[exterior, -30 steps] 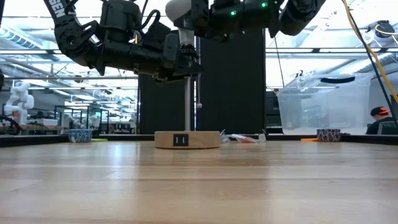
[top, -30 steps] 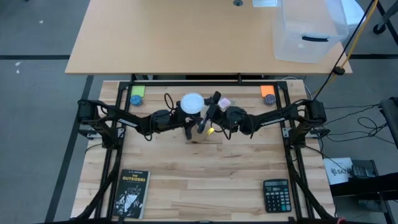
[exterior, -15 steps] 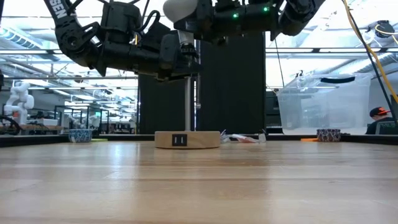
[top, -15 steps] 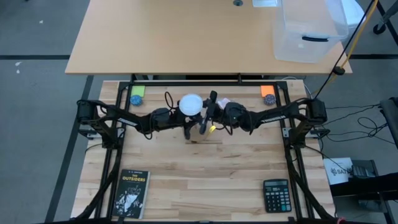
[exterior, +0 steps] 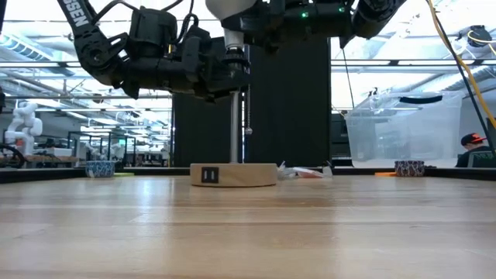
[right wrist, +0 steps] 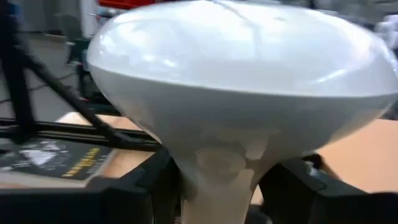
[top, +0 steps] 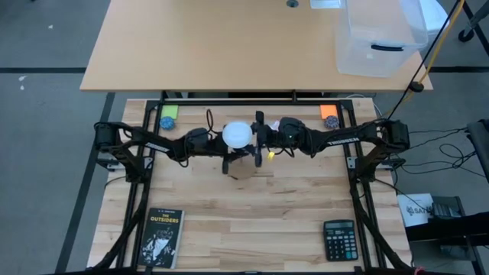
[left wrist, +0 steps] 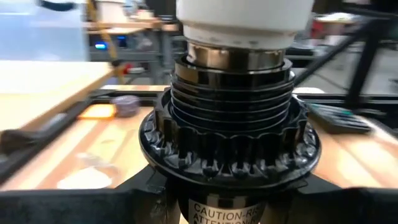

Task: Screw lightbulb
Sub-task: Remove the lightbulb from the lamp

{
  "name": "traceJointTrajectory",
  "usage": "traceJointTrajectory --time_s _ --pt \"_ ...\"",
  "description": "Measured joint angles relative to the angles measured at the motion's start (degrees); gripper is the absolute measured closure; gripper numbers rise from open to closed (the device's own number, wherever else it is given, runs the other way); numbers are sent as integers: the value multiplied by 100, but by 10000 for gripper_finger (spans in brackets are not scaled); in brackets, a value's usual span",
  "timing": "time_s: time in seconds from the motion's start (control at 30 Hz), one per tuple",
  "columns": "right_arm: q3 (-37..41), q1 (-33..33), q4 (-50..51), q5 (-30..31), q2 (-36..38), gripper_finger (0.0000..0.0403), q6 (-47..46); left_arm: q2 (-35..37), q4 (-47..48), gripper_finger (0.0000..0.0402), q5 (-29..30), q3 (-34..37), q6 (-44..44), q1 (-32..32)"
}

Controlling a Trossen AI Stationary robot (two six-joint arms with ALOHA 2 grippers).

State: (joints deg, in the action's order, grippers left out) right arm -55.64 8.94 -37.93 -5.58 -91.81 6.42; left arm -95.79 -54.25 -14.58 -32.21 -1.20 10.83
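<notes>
Atop socket (left wrist: 230, 124) | lightbulb (top: 237, 134): white frosted globe | left gripper (top: 223, 145) clamps socket | right gripper (top: 257, 139) grasps lightbulb

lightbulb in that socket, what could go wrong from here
The lightbulb sits in the black socket with metal thread showing above it; if it entered tilted, turning could cross-thread it. The right gripper pinches the bulb's narrow neck, so it might slip. The lamp's wooden base is small under a tall pole; if the left gripper loosens, it may twist.
</notes>
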Motion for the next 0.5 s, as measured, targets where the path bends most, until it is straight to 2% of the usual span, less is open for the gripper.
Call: traceJointTrajectory --time_s 0.17,0.3,0.37,0.5 --pt "-79 -66 96 -280 0 220 178 -7 -46 259 -858 3 29 13" --pt "-165 -95 149 -874 0 220 434 -13 -161 259 -1629 11 109 9" --pt "-247 -90 -143 -1018 29 221 678 -16 -256 259 -2018 25 -11 -12" --pt "-263 -47 -205 -1149 63 221 1001 -18 -264 259 -2420 15 -46 -70"
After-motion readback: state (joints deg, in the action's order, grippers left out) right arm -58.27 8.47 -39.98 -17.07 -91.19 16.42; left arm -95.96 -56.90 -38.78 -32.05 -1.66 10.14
